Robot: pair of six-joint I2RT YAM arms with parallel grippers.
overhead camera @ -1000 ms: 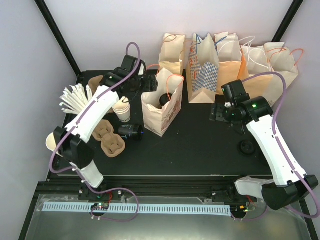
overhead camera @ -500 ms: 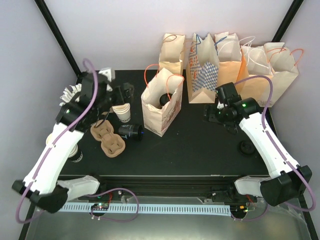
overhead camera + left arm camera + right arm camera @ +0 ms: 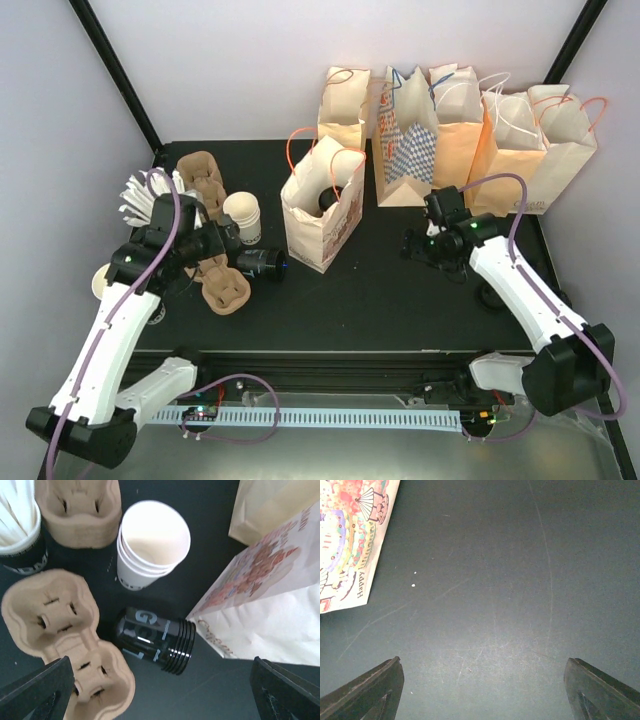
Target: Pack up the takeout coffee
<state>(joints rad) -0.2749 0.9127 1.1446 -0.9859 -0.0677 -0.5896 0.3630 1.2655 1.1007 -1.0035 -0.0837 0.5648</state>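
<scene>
Black table (image 3: 380,300), lilac walls (image 3: 230,60). Six paper bags: five in a row (image 3: 455,130) at the top, and one flowered bag (image 3: 320,235) open at centre, with the black-lidded takeout coffee (image 3: 326,200) apparently inside it. Two pulp carriers (image 3: 55,615) at left. The left gripper (image 3: 160,680) and right gripper (image 3: 482,675) are both spread wide and empty.

The left side of the desk (image 3: 495,605) is crowded: carriers (image 3: 65,645), stacked cups (image 3: 150,545) and straws (image 3: 140,195) stand close together. A black cup (image 3: 152,640) lies between the near carrier and the open bag (image 3: 322,215), nearly closing that gap. More bags (image 3: 450,130) wall the far edge. The surface is bare right of the open bag, except for black lids by the right arm, and along the near edge
</scene>
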